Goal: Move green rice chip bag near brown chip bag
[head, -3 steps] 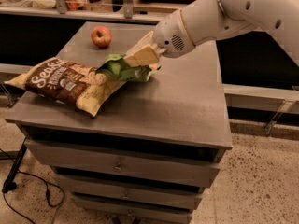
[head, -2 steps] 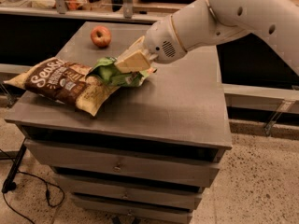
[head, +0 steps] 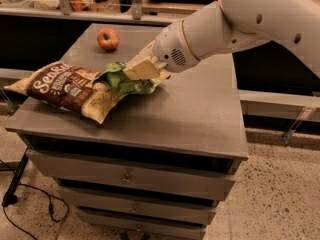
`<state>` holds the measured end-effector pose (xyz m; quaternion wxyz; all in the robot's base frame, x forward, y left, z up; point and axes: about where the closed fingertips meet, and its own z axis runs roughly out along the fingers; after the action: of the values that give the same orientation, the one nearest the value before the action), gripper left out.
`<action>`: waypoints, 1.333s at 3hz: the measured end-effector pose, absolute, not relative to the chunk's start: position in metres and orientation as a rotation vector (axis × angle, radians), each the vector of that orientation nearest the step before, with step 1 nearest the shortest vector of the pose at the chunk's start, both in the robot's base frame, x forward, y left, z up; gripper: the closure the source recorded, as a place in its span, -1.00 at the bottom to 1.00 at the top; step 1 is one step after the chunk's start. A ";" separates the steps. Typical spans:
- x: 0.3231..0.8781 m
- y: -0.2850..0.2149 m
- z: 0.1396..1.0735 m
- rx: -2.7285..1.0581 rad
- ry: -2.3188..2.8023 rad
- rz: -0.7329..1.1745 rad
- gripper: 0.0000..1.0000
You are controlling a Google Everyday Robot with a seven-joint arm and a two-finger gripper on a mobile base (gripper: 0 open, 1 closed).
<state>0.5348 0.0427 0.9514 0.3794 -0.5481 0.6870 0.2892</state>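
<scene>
— Where was the gripper (head: pixel 143 70)?
— It was low over the tabletop (head: pixel 190 109), at the end of the big white arm (head: pixel 240 19).
— What was it doing?
— It was letting go of the green bag (head: pixel 122 81) by its top. The bag was all crumpled there.
— So where was the green bag?
— Right under the gripper, sticking out a bit to its left. Its bottom lay on the tabletop.
— And the brown bag (head: pixel 65 86)?
— It lay flat, left of the gripper. Its near end seemed to touch the green bag.
— Was anything else there?
— A red apple (head: pixel 108 38) sat behind the gripper, off to the left, well apart from both bags. There were drawers (head: pixel 130 176) under the tabletop.
</scene>
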 end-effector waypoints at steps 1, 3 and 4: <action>0.537 0.038 0.953 -1.382 1.760 0.686 -0.27; 0.534 0.026 0.959 -1.379 1.751 0.619 -1.00; 0.555 0.003 0.965 -1.322 1.770 0.552 -1.00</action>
<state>0.5552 0.0025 0.9650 0.4188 -0.5272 0.7059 0.2200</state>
